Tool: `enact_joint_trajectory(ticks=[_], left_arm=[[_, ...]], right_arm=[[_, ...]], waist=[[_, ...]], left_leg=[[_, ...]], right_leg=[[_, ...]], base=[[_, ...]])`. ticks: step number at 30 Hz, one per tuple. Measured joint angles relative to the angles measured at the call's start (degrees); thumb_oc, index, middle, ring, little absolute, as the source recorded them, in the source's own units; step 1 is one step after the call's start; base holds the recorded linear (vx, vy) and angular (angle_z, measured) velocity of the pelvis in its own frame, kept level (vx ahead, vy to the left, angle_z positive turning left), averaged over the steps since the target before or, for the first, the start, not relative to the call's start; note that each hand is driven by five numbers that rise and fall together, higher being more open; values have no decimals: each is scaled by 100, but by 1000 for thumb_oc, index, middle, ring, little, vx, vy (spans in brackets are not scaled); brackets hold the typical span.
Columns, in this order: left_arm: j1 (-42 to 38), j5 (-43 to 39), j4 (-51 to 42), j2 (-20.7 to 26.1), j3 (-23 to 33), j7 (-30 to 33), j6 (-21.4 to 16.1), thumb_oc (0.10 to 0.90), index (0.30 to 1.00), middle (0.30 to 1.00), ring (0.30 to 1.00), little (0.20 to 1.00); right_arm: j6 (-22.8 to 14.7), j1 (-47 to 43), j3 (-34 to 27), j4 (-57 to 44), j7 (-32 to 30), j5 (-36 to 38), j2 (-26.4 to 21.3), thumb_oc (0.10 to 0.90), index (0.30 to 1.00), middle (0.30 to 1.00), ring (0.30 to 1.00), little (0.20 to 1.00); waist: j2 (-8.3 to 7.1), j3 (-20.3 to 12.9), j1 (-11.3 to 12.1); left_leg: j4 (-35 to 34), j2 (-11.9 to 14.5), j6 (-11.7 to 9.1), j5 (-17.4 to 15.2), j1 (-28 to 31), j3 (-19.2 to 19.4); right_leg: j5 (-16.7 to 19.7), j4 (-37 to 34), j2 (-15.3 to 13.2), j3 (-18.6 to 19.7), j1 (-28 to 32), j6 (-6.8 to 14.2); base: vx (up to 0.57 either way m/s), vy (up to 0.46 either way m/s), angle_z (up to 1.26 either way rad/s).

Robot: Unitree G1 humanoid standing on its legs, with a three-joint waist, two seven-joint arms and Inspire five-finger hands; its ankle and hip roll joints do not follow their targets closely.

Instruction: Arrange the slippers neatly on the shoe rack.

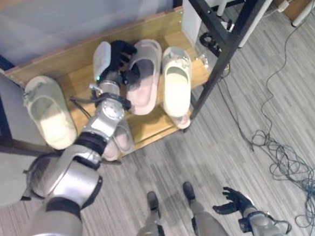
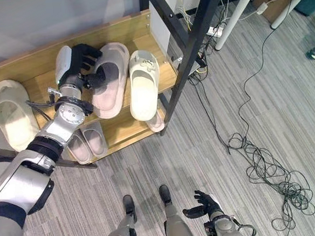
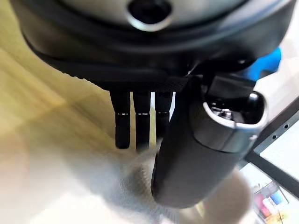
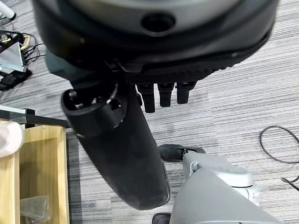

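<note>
**Left hand grasping a pink slipper on the rack**

The wooden shoe rack (image 1: 78,61) lies under the left hand (image 2: 80,61), whose curled fingers pinch the pink slipper's (image 2: 111,80) strap. A cream slipper (image 2: 143,84) sits just beyond. Next, probably: tighten, then lift. The right hand (image 2: 207,205) hangs relaxed, well away.

So on the top shelf (image 2: 113,29) of the shoe rack (image 2: 185,46) there's one slipper (image 2: 11,120) at the far left, then two more side by side further right (image 2: 111,80) (image 2: 143,84). Left hand (image 2: 83,61) sits on the middle one. Another pair (image 2: 86,142) sits on the shelf below. Right hand (image 2: 204,204) hangs low over the floor (image 2: 263,89).
</note>
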Motion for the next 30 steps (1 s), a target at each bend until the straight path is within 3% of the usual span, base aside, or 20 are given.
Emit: enact_joint_trajectory(ticks=[7, 18, 22, 26, 30], left_arm=[[269, 34, -302, 3, 101, 3, 104, 400, 300, 300, 300, 300], [1246, 46, -2274, 25, 574, 160, 122, 400, 300, 300, 300, 300], [1861, 51, -3270, -27, 1033, 306, 53, 400, 300, 300, 300, 300], [2664, 40, -4159, -55, 1240, 241, -143, 400, 300, 300, 300, 300], [3643, -3, -5125, -84, 1247, -230, -288, 400, 300, 300, 300, 300]], right_arm=[[-8, 40, 110, -173, -3, -28, 33, 800, 900, 900, 900, 900], [29, 61, 98, -176, -38, -64, 52, 800, 900, 900, 900, 900], [52, 116, 76, -163, -34, -204, 135, 800, 900, 900, 900, 900], [130, 264, 7, -142, -37, -206, 230, 800, 900, 900, 900, 900], [163, 256, -133, 34, -35, -204, 363, 800, 900, 900, 900, 900]], waist=[[-4, 12, 117], [91, 130, 282], [151, 167, 341], [227, 182, 559], [306, 173, 732]], left_leg=[[-1, 40, -24, 1, 164, -33], [-2, 73, -95, 71, 354, -293], [-2, 85, -124, 98, 427, -457], [-2, 97, -154, 100, 605, -635], [0, 85, -188, 122, 752, -894]], right_leg=[[7, -1, 33, -87, 176, -11], [-14, -6, 52, -370, 485, -39], [-46, -8, 68, -527, 625, -78], [-134, -45, 76, -747, 894, -134], [-212, -47, 75, -993, 1156, -171]], base=[[1, -1, 2], [-13, -40, 11], [-1, -41, 19], [6, -51, 27], [1, -54, 29]])
